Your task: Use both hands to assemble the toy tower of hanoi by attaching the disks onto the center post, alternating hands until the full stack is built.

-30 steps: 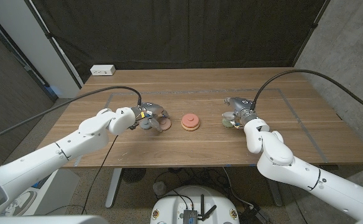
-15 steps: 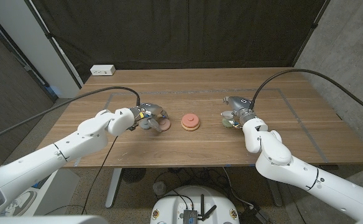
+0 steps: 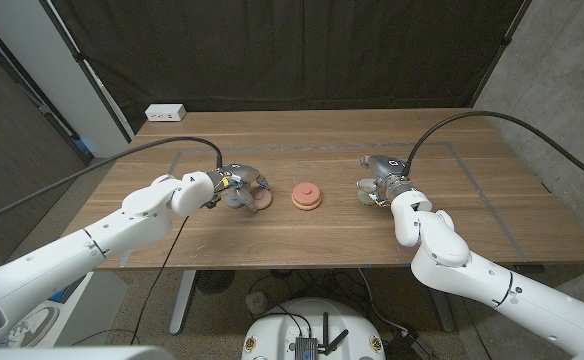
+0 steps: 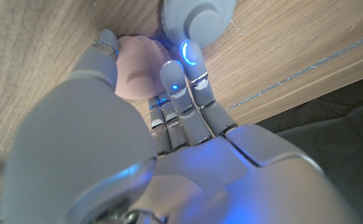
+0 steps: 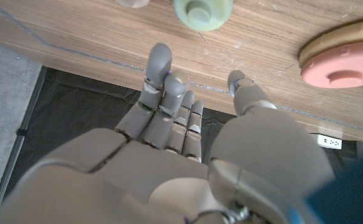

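- Centrally on the wooden table (image 3: 472, 200) sits the tower base (image 3: 305, 202), a tan round base with a salmon-pink disk (image 3: 305, 193) already on it and a short knob on top of that disk; the right wrist view shows the same pair (image 5: 349, 59).
- Just left of the base, the left hand (image 3: 234, 186) is down at the table over a pale pink disk (image 3: 262, 201). In the left wrist view its fingers (image 4: 175, 81) curl around this disk (image 4: 138, 71), thumb on one side and fingers on the other, touching its rim; whether the disk is lifted off the wood I cannot tell.
- Right of the base, the right hand (image 3: 384, 175) hovers above a light green disk (image 3: 363, 197). The right wrist view shows its fingers (image 5: 160, 65) apart and extended, the thumb spread to the side, holding nothing; the green disk (image 5: 201, 11) lies on the table just beyond the fingertips, not touched.
- At the table's far left corner lies a white power strip (image 3: 165, 113).
- Behind the table hangs a black curtain (image 3: 292, 50).
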Robot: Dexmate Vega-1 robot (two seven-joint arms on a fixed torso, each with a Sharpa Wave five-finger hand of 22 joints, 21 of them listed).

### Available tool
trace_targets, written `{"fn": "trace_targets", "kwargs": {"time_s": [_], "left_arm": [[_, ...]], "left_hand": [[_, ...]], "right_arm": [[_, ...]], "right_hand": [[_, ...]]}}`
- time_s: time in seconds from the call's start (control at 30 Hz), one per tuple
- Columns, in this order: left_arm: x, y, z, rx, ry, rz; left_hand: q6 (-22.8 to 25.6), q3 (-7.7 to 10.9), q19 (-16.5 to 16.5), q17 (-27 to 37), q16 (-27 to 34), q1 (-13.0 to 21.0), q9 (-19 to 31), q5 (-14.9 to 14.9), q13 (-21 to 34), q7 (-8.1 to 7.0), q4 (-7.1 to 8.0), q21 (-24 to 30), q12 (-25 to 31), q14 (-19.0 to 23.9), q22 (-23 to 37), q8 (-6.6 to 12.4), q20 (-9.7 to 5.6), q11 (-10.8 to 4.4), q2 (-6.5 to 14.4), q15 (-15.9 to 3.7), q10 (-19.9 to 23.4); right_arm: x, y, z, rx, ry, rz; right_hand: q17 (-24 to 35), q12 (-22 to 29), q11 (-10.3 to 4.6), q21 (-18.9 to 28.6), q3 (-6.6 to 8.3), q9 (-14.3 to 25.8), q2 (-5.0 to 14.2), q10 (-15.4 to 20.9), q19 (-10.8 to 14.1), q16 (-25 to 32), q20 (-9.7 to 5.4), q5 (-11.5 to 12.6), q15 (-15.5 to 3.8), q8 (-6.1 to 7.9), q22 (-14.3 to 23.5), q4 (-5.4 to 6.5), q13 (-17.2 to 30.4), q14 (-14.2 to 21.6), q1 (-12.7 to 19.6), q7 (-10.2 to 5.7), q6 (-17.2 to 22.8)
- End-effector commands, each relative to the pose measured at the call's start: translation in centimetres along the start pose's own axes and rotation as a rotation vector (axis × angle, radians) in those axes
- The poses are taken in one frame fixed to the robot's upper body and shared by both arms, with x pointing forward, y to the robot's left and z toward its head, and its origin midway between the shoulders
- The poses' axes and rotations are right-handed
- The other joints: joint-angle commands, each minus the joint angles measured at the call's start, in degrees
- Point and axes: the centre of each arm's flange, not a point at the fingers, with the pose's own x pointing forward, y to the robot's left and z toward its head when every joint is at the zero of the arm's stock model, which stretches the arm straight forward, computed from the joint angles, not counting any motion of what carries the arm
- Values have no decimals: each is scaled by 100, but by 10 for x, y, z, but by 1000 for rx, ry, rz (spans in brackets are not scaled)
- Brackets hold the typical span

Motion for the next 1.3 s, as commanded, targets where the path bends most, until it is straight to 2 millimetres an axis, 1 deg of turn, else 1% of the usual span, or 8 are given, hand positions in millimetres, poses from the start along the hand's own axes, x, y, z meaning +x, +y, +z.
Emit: {"fn": "trace_targets", "kwargs": {"time_s": [0.03, 0.27, 0.33, 0.6, 0.77, 1.03, 1.13, 1.3], "left_arm": [[-1, 18, -1, -25, -14, 20], [-3, 25, -1, -46, -28, 6], [-2, 27, -5, -103, -51, -19], [-7, 42, -4, -60, -45, -23], [-8, 50, -2, -42, -41, -22], [-10, 61, 2, -23, -47, -15], [-10, 65, 4, -14, -47, -14], [-11, 69, 6, -12, -54, -5]], "left_hand": [[79, 104, 61, 21, -21, 33, 17, 54, 120, 7, 59, 46, -25, 42, 16, -8, -663, -333, 65, -208, 397], [98, 112, 62, 55, -20, 48, 22, 59, 139, 16, 63, 47, -28, 65, 17, -21, -664, -333, 69, -209, 431], [101, 115, 61, 90, -4, 51, 24, 62, 146, 15, 64, 46, -35, 82, 18, -27, -664, -338, 65, -207, 427], [139, 119, 58, 79, -55, 69, 33, 72, 176, 28, 63, 46, -30, 58, 19, -37, -665, -311, 55, -210, 483], [145, 122, 57, 88, -83, 77, 40, 81, 202, 18, 68, 48, -54, 53, 20, -57, -664, -331, 49, -210, 461], [139, 111, 46, 52, -177, 57, 51, 95, 246, 8, 85, 48, -86, 9, 22, -97, -662, -340, 39, -212, 446], [142, 106, 46, 94, -147, 58, 56, 100, 263, 6, 83, 50, -98, 67, 24, -112, -663, -343, 34, -212, 445], [147, 100, 49, 43, -208, 57, 60, 104, 272, 3, 85, 53, -108, 37, 25, -125, -664, -340, 32, -213, 459]], "right_arm": [[-2, 0, -2, 2, 9, -1], [-1, -1, -2, -2, 8, -5], [0, -2, -2, -2, 11, -4], [3, 0, -2, 5, 12, 0], [3, 1, -3, 2, 23, 0], [4, 3, -5, 11, 30, 0], [4, 3, -5, 14, 30, -1], [4, 3, -6, 12, 31, -2]], "right_hand": [[6, -13, -10, 44, 39, 13, 51, 53, 28, 19, -588, 43, -394, 16, 13, -11, 17, 30, -12, -4, 52], [23, -9, -4, 48, 42, 14, 51, 81, 40, 36, -588, 55, -393, 16, 18, -11, 23, 51, -16, -4, 66], [28, -13, -8, 44, 43, 13, 53, 79, 38, 40, -588, 58, -392, 17, 15, -9, 24, 57, -20, 8, 76], [41, -10, -29, 36, 46, 12, 52, 98, 34, 52, -588, 64, -392, 15, 8, -9, 28, 68, -24, 6, 83], [29, -11, -33, 41, 50, 10, 54, 109, 43, 39, -588, 71, -392, 12, 16, -8, 32, 55, -30, 9, 91], [48, -12, -27, 41, 56, 11, 57, 119, 46, 58, -588, 80, -391, 9, 20, -5, 40, 72, -40, -4, 99], [38, -11, -40, 42, 58, 13, 56, 126, 47, 47, -588, 83, -391, 14, 22, -5, 43, 59, -44, 4, 116], [41, -11, -33, 37, 62, 14, 55, 138, 45, 52, -589, 88, -392, 8, 19, -9, 46, 60, -45, -2, 112]]}}
